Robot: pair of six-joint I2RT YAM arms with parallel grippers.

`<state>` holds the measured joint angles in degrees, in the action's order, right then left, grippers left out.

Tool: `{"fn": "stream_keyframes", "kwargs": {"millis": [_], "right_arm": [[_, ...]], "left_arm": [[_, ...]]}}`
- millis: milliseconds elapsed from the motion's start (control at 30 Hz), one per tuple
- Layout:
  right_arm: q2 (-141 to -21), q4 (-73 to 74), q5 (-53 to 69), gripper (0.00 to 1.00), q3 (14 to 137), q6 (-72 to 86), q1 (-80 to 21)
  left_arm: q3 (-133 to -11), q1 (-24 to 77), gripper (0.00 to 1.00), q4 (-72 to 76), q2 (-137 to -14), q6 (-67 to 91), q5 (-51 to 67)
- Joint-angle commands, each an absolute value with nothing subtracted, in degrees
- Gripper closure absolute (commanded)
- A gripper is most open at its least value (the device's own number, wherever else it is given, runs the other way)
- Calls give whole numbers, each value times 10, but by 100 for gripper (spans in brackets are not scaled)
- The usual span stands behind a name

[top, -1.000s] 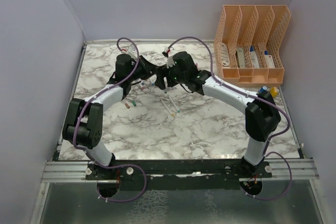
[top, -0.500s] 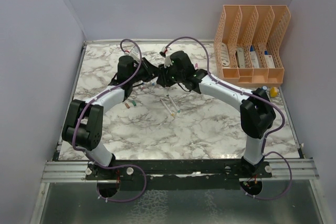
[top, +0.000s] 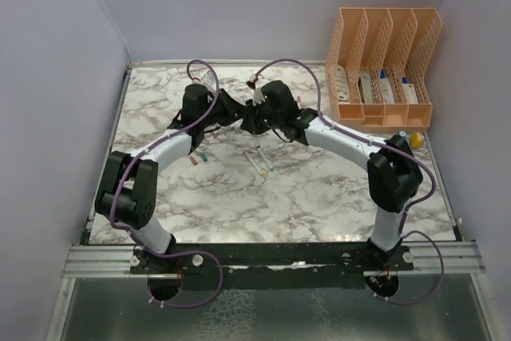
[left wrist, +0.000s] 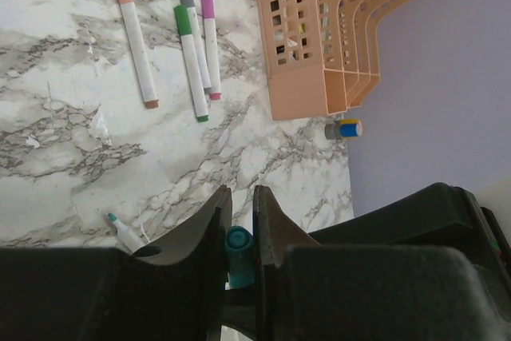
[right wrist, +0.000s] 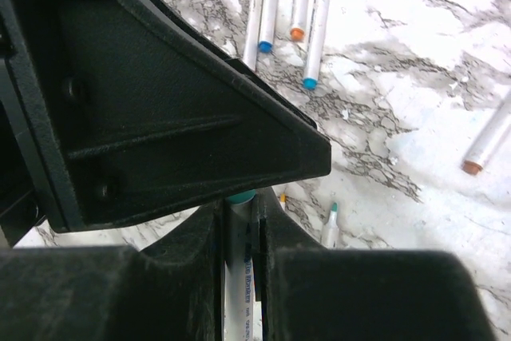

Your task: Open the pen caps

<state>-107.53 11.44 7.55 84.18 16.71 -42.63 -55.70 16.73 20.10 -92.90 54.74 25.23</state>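
**One teal pen gripped at both ends, cap in the left, barrel in the right**

The teal cap (left wrist: 238, 255) sits between the fingers of my left gripper (left wrist: 242, 197), which are closed snugly against it with only the cap's width between them. On the other wrist camera the same pen (right wrist: 238, 277) shows as a white barrel running up between the fingers of my right gripper (right wrist: 239, 213), and those are pressed onto it too. Its teal end disappears under the black body of the left gripper, so I cannot tell whether the cap is seated or already parted from the barrel.

From overhead, the left gripper (top: 230, 112) and right gripper (top: 247, 117) meet nose to nose over the far middle of the marble table (top: 319, 189), both arms arched inward.

Below them, an uncapped teal-tipped pen (right wrist: 330, 225) lies on the marble. Four capped pens (left wrist: 192, 61), in orange, green, grey and pink, lie side by side just beside the peach lattice organiser (left wrist: 319, 29). The right wrist view shows more pens (right wrist: 318, 21) in a tight row. The organiser stands at the far right of the table, and a small blue and yellow bottle (left wrist: 345, 128) sits near its corner.
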Motion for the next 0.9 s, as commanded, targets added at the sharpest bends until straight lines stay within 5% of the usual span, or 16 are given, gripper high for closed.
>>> {"fn": "stream_keyframes", "kwargs": {"millis": [0,400,867], "right_arm": [[-1011,127,86,99,771,169,-432],[-891,147,50,99,638,190,-432],[-955,175,-149,99,685,119,-422]], "left_arm": [[-613,168,100,203,-944,530,191],[-660,153,100,172,-994,512,173],[-582,142,100,-60,-885,374,86]]}}
